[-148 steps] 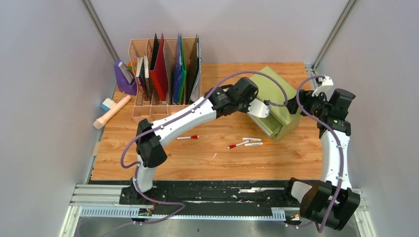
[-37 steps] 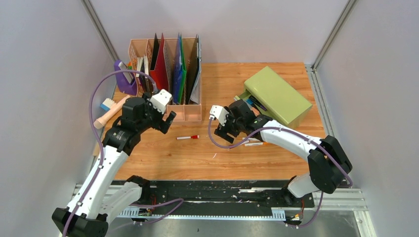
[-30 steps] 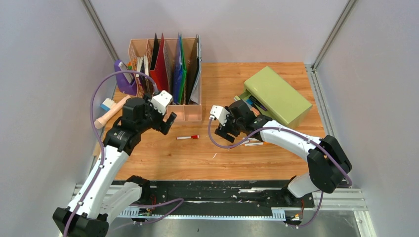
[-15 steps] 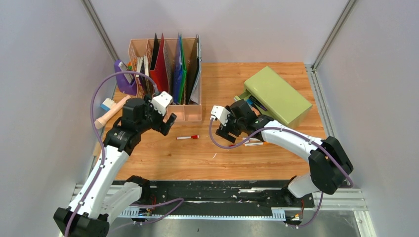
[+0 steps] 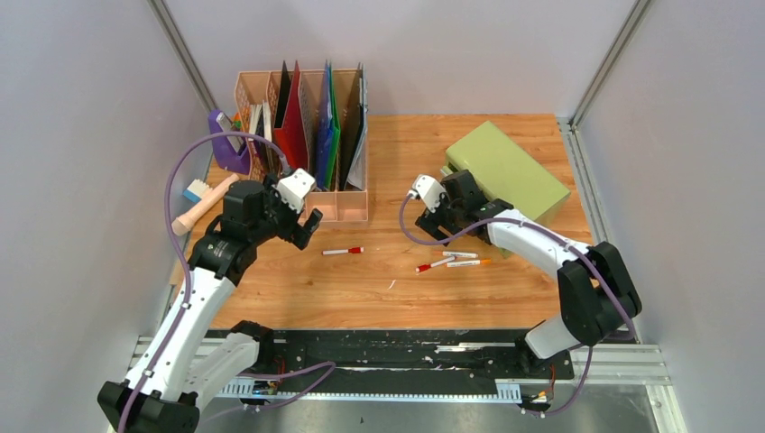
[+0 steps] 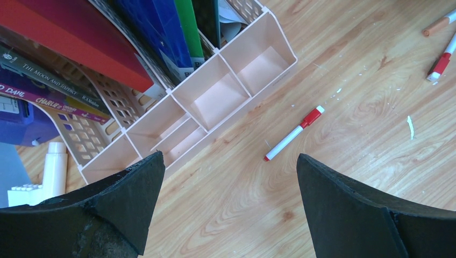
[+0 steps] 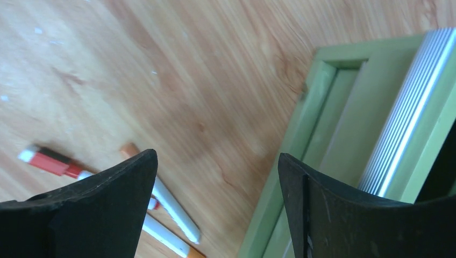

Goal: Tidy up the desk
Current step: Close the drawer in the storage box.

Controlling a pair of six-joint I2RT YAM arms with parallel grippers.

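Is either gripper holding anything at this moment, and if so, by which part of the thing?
Nothing is held. The left gripper and the right gripper are both open and empty.

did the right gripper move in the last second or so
Yes. The right gripper has shifted off the markers toward the green drawer cabinet, up and rightward in the top view.

Cabinet [image 5: 514,171] front partly behind right hand [image 5: 431,225]
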